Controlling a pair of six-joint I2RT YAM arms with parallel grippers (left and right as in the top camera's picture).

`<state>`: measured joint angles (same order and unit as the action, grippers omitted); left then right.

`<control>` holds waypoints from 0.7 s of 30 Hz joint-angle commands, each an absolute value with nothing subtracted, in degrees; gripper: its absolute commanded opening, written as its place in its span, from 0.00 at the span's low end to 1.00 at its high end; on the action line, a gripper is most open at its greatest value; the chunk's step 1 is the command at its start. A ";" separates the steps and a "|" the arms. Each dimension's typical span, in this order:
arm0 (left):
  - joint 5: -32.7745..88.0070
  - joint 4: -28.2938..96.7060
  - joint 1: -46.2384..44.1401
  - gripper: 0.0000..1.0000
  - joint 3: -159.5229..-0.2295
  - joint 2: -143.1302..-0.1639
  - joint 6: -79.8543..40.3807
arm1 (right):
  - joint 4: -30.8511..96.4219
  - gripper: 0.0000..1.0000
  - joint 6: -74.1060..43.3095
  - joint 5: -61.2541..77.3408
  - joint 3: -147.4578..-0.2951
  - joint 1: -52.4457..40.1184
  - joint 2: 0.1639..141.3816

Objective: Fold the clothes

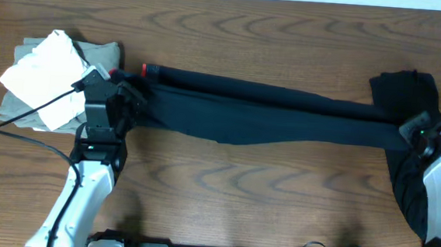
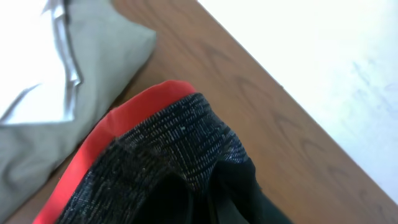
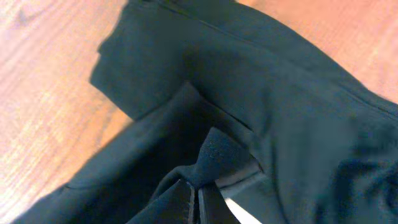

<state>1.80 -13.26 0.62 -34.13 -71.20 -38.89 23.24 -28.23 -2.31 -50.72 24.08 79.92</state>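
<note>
**Pants stretched 9-to-3, thin pinch at cuff end: slip risk**

Overhead: pants (image 1: 268,111) are held stretched above the table (image 1: 239,187). The waist is at 9 o'clock and the leg ends at 3 o'clock. The legs are stacked, w/ a slight belly sagging toward 6.

R side: right gripper (image 1: 410,133) is at the leg ends. Wrist cam shows it clenched on a small tuft of pants cloth, w/ not much fabric in the bite.

L side: left gripper (image 1: 129,94) sits at the waist. Its wrist cam shows the coral-red waistband lining (image 2: 124,118) and black knit bunched up close. It's gripping, not loose.

What could go wrong (judgement):
- The R pinch may catch one layer only. If so, a lift or carry toward 9 peels the legs apart and the fold goes crooked.
- The tuft is small, so tension btwn the arms could pull it out.
- A black piece (image 1: 400,91) lies at 2 o'clock, touching the leg ends. Black on black, so the R gripper may drag it along.
- A folded pile (image 1: 52,81) of grey and white cloth sits at 9–10 o'clock, just beside the waist. A swing by the L arm could knock it.
</note>
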 commanded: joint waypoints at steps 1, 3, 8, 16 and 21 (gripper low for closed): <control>1.06 -16.23 0.78 0.06 -35.42 -73.21 -38.15 | 20.86 0.01 -28.47 -3.66 -52.18 22.74 81.17; 1.06 -18.15 0.78 0.06 -35.42 -74.74 -38.15 | 18.57 0.01 -28.49 -3.64 -52.21 22.48 81.93; 1.06 -20.21 0.78 0.06 -35.42 -78.35 -38.15 | 14.35 0.01 -28.53 -3.64 -52.36 22.46 84.36; 1.06 -25.06 0.78 0.06 -35.42 -84.20 -38.15 | 9.37 0.01 -30.22 -3.57 -52.40 22.41 89.06; 1.04 -26.30 0.78 0.06 -35.44 -86.94 -38.13 | 6.68 0.01 -30.09 -3.60 -52.40 22.41 91.44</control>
<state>2.20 -25.82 0.62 -34.15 -85.86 -38.92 7.86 -29.32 -2.20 -50.94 22.59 90.24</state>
